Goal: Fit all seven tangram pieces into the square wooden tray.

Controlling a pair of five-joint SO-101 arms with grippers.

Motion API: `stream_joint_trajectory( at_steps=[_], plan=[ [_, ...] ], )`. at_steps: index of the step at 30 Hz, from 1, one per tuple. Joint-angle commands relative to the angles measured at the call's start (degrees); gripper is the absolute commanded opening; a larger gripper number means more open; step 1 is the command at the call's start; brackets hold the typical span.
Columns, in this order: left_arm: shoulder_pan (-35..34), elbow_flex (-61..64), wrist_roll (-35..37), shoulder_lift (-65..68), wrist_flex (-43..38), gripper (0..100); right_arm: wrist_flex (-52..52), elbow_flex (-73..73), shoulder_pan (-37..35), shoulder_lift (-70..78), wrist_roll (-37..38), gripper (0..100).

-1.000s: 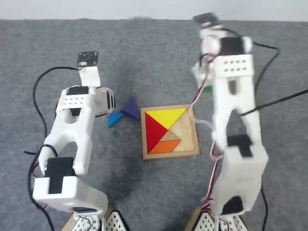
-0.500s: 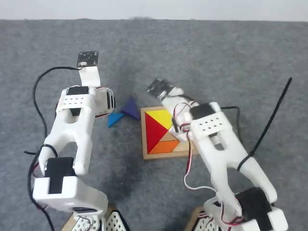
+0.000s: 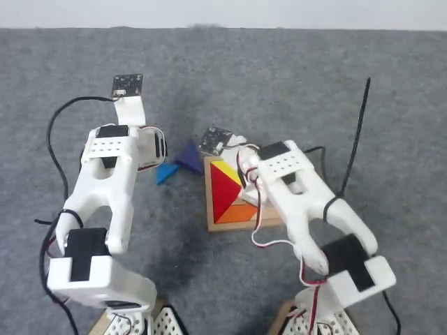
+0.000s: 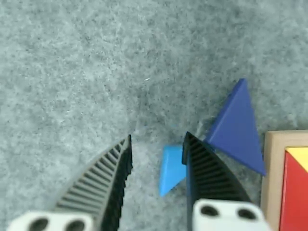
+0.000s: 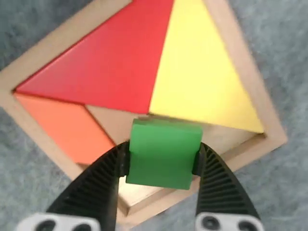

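The square wooden tray (image 3: 274,216) lies mid-table, with a red triangle (image 5: 110,72), a yellow triangle (image 5: 197,77) and an orange piece (image 5: 62,125) in it. My right gripper (image 5: 162,151) is shut on a green square (image 5: 163,154), held just above the tray's bare wooden part next to the orange piece. In the high view the right arm (image 3: 286,181) covers much of the tray. A light blue triangle (image 4: 171,168) and a dark blue triangle (image 4: 236,130) lie on the carpet left of the tray. My left gripper (image 4: 158,139) stands open beside the light blue triangle, one finger (image 4: 207,173) overlapping it.
Grey carpet (image 3: 314,84) covers the table. The left arm (image 3: 108,181) stands left of the blue pieces (image 3: 178,164). Black cables (image 3: 360,118) trail from the right arm. Open carpet stretches behind and to the right of the tray.
The right arm has swung from the back right down over the tray, carrying the green square. The left arm has not moved.
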Motion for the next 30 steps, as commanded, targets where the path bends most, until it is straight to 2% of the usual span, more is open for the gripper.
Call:
stream_joint_trajectory(
  at_steps=[1, 6, 12, 18, 30],
  plan=[
    [-0.4, -0.4, -1.0, -0.4, -1.3, 17, -0.8, -5.3, 0.3, 0.1, 0.9, 10.5],
    [-0.4, -0.4, -1.0, -0.4, -1.3, 17, 1.8, -6.8, 0.3, 0.8, 4.3, 10.6],
    [-0.4, -0.4, -1.0, -0.4, -1.3, 17, 2.2, -6.5, 0.4, 1.0, 4.4, 11.3],
    [-0.4, -0.4, -1.0, -0.4, -1.3, 17, 3.1, -6.6, 0.4, 1.0, 3.5, 21.2],
    [-0.3, -0.4, -1.0, -0.4, -1.3, 17, 5.0, -6.9, 0.2, 0.2, 3.3, 21.6]
  ],
)
